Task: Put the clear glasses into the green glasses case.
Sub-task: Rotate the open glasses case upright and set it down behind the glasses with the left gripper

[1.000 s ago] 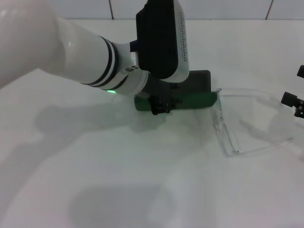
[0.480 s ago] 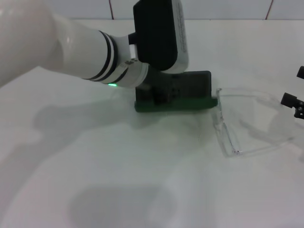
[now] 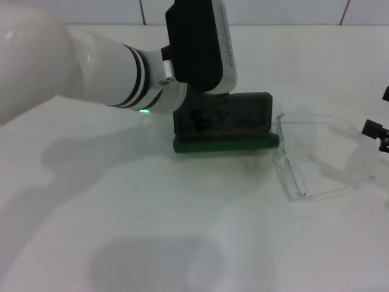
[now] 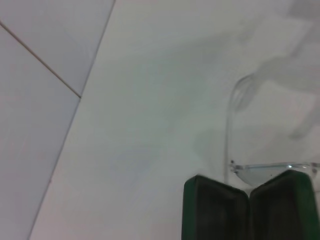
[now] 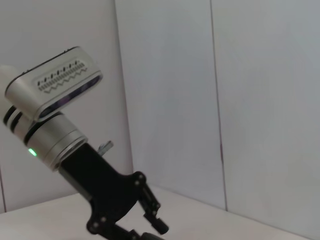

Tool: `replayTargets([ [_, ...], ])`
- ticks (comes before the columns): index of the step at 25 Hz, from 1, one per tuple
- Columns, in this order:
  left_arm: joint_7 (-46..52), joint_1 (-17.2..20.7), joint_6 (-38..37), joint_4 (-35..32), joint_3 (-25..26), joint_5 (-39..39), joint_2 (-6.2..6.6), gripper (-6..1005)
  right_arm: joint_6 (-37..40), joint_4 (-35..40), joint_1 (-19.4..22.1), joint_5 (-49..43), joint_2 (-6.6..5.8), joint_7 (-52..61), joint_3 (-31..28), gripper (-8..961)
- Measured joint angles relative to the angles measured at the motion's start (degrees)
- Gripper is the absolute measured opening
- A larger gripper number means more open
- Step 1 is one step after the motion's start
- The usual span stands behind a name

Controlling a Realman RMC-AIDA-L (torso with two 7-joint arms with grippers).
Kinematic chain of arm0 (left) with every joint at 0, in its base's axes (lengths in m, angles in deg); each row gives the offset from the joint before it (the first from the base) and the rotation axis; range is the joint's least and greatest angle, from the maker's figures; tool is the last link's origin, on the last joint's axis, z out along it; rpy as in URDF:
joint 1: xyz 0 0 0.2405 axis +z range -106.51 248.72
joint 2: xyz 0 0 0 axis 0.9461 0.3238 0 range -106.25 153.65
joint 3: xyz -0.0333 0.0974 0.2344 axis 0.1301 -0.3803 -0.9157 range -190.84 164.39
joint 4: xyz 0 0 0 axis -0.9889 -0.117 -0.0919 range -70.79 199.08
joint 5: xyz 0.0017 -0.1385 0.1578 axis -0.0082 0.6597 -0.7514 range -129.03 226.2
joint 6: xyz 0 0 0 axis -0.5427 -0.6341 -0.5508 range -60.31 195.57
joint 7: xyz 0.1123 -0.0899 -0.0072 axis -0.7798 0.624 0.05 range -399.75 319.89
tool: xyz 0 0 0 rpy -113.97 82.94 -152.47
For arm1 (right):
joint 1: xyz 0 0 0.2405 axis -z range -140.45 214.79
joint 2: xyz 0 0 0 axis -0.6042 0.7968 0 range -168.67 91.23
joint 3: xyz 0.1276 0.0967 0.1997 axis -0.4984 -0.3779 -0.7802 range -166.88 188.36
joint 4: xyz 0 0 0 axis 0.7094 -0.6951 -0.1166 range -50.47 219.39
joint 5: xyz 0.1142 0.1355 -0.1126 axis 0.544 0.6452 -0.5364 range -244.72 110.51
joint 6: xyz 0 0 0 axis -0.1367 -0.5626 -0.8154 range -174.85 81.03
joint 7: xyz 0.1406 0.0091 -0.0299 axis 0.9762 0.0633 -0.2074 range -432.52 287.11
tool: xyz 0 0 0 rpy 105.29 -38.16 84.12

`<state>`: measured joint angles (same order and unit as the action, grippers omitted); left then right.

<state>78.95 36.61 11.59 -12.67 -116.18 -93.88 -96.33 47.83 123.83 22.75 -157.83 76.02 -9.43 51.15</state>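
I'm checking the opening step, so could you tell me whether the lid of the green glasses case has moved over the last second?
Yes. The green glasses case lid has swung toward the front, beside the unmoved clear glasses, with the left claw at it.

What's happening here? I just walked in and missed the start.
The left gripper is down at the green glasses case, which stands open on the table. The clear glasses lie unfolded beside the case, not yet inside. The right gripper waits at the table's right edge, apart from the glasses.
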Motion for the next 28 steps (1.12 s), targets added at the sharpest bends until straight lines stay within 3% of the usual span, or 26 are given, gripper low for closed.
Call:
replayTargets([
  [16, 0.3, 0.9, 1.93, 2.89, -5.27, 0.41, -0.12, 320, 0.17, -0.09, -0.24, -0.31, -0.04, 0.0, -0.87, 869],
  [28, 1.0, 1.5, -1.3, 2.68, -6.36, 4.6, 0.03, 319, 0.14, -0.17, -0.34, -0.34, -0.04, 0.0, -0.87, 868],
])
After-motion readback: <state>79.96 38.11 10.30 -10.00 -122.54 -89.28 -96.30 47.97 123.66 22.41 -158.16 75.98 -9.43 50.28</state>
